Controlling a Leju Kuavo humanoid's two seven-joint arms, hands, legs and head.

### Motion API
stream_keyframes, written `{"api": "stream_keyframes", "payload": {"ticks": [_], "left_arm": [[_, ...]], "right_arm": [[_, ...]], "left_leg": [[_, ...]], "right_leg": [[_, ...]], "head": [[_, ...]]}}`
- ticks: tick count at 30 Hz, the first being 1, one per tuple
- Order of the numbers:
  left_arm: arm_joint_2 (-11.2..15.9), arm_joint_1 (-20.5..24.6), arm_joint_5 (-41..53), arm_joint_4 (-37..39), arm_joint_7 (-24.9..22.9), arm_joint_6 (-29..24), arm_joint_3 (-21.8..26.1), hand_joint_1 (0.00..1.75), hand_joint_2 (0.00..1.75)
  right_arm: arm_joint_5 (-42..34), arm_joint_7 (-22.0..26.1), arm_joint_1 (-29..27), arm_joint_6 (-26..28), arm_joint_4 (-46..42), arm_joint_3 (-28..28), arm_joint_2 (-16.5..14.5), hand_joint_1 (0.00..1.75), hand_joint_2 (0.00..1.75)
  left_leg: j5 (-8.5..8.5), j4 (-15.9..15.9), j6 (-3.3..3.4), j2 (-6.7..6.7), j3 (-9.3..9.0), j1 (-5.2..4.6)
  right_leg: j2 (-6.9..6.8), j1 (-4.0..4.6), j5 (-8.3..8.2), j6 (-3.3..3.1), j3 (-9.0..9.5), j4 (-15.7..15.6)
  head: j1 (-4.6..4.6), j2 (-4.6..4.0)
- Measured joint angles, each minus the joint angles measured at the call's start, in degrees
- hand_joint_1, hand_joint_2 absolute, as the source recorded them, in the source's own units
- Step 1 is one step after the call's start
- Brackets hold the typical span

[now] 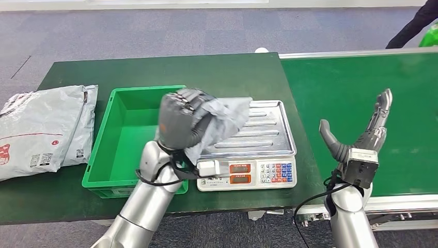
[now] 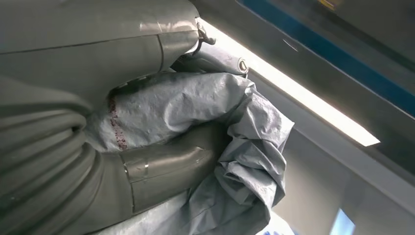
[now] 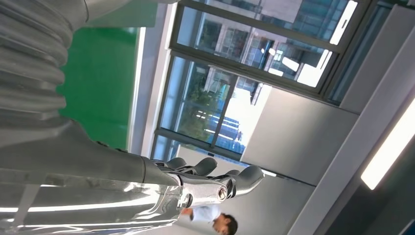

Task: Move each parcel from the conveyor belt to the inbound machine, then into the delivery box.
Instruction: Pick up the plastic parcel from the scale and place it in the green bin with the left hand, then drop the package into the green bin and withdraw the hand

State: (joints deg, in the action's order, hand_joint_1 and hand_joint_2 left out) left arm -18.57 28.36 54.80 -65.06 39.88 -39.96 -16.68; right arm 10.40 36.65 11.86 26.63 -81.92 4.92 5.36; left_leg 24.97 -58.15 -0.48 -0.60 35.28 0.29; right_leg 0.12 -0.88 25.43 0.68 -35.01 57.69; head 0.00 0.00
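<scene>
above the scale's steel tray (image 1: pixel 268 129), the left hand (image 1: pixel 178 121) clenches its fingers (image 2: pixel 166 169) around a crumpled grey parcel (image 1: pixel 224 119) beside the green box (image 1: pixel 129 129), while the right hand (image 1: pixel 361 137) hangs released over the conveyor belt (image 1: pixel 330 88).

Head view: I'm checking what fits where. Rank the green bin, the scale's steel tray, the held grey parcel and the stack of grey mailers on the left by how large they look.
1. Stack of grey mailers and green bin: look alike, unranked.
2. Steel tray.
3. Grey parcel, smallest, though it is crumpled in the left hand, partly hidden and raised nearer the camera, so unsure.
</scene>
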Motion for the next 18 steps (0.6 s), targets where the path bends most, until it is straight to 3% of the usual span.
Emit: {"api": "stream_keyframes", "payload": {"ticks": [8, 13, 16, 18], "left_arm": [[-0.8, -3.0, 5.9, -16.6, 0.0, 0.0, 16.8, 1.75, 1.75], [-0.7, -3.0, 15.3, -21.0, -0.9, 0.0, 28.8, 1.75, 1.75], [-0.4, -2.5, 22.6, -19.7, -4.8, 0.0, 34.5, 1.75, 1.75], [0.1, -1.8, 27.6, -16.4, -10.5, 0.0, 37.0, 1.75, 1.75]], "right_arm": [[-0.1, -0.2, -2.9, 0.8, -2.3, 0.0, 1.2, 0.0, 1.75], [2.4, -0.8, -5.6, 0.5, -5.4, 0.0, 1.1, 0.0, 1.75], [3.6, -0.8, -5.7, -0.6, -5.8, -0.3, 0.7, 0.0, 1.75], [4.2, -1.0, -5.6, -1.0, -5.8, -0.6, 0.4, 0.0, 1.75]], "left_leg": [[0.0, 0.0, -0.01, 0.04, 0.0, 0.04], [0.02, 0.1, -0.03, 0.05, 0.0, 0.04], [0.02, 0.1, -0.03, 0.07, 0.0, 0.03], [0.02, 0.0, -0.02, 0.04, -0.01, 0.02]], "right_leg": [[0.02, 0.04, 0.01, -0.02, -0.01, 0.0], [0.02, 0.04, 0.05, -0.05, -0.02, 0.0], [0.01, 0.03, 0.05, -0.05, -0.04, 0.0], [-0.04, 0.02, 0.05, -0.04, -0.03, 0.0]], "head": [[0.0, 0.0], [0.0, 0.0], [0.0, 0.0], [0.0, 0.0]]}}
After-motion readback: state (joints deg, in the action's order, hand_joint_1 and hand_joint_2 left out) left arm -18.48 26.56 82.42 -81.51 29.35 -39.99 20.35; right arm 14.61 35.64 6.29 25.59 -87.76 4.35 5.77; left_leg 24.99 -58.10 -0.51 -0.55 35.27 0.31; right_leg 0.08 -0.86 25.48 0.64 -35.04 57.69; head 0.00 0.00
